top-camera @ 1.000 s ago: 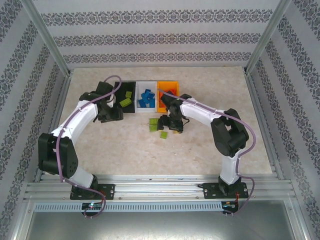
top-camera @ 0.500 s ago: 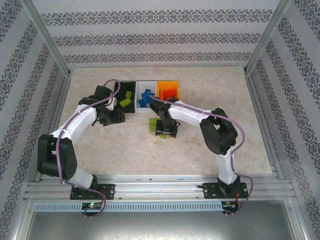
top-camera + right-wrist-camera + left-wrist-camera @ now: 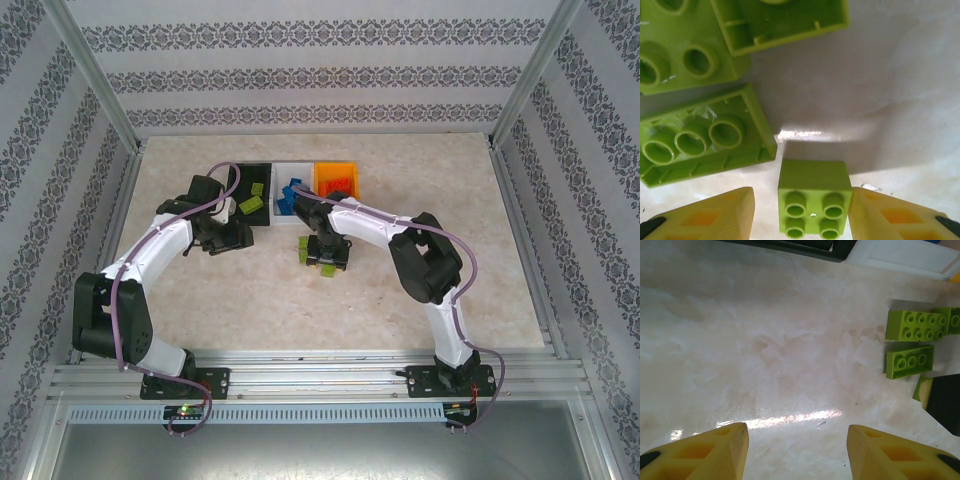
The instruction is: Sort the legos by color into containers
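Loose lime legos lie on the table in front of the bins. My right gripper is low over them. In the right wrist view its jaws straddle a small four-stud lime brick: the right finger touches it and a strip of table shows at the left finger. The black bin holds lime bricks, the white bin blue ones, the orange bin orange-red ones. My left gripper hovers open by the black bin, with bare table between its fingers.
Two larger lime bricks lie hollow side up just left of the small one. The left wrist view shows one studded lime brick and hollow-side-up ones to its right, and the black bin's and white bin's edges ahead. Patterned walls enclose the table.
My right gripper narrowed its jaws around the small lime brick. My left gripper drifted slightly.
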Controlling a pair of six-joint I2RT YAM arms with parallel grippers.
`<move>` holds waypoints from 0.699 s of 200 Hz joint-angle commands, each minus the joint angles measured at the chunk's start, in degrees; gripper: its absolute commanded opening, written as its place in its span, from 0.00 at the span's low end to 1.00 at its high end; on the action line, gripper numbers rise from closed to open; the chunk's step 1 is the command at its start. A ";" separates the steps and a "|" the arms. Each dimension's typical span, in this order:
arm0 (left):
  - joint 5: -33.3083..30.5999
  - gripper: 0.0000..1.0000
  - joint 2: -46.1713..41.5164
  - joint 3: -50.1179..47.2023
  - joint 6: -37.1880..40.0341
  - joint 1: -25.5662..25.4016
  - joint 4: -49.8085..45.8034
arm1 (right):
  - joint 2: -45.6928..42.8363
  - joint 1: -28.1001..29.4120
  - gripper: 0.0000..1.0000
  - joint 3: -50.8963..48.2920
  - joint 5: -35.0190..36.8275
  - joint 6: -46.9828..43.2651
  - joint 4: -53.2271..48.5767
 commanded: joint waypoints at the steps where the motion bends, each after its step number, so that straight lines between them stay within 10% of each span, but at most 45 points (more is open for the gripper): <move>1: 0.38 0.55 -0.85 -0.15 0.38 0.56 1.29 | 1.54 -0.16 0.52 0.95 0.56 -0.11 -1.67; 65: 2.16 0.55 -0.59 0.03 -0.22 0.53 1.55 | -0.92 -0.36 0.31 -3.58 0.93 1.01 -0.10; 140: -6.01 0.61 -1.34 1.74 -0.84 0.53 -2.19 | -7.83 -1.51 0.31 1.29 -0.43 -0.25 0.98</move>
